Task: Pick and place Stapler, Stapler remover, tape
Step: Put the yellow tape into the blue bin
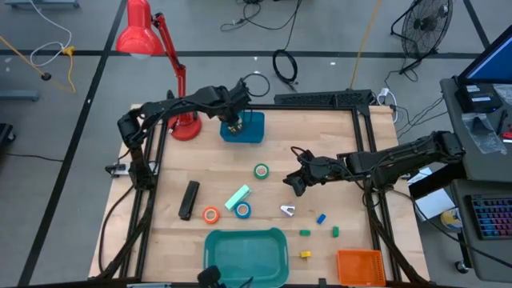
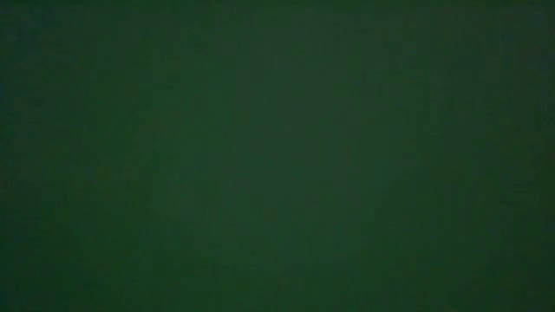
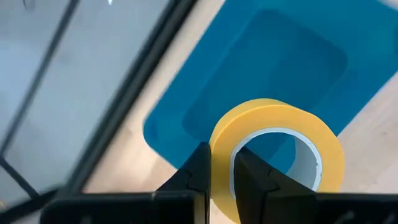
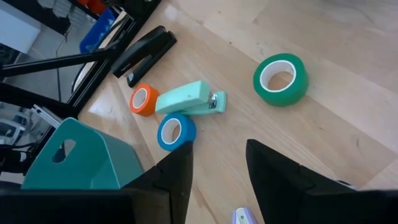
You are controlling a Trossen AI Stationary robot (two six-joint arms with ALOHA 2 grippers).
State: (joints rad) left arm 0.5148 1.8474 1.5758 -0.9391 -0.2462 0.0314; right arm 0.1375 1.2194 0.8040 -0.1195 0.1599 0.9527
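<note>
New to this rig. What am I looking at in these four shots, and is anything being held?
It is a table robot with two dark arms, each ending in a two-finger tool. The overhead picture shows the whole wooden table. The table-height picture is dark and shows nothing. The other two come from cameras on each wrist.

The left tool pinches the wall of a yellow tape roll over a blue tray at the table's back.

The right tool hangs open and empty above mid-table.

Lying on the table: a black stapler, a mint-green stapler, green, orange and blue tape rolls, small coloured cubes, a teal bin, an orange basket.
</note>
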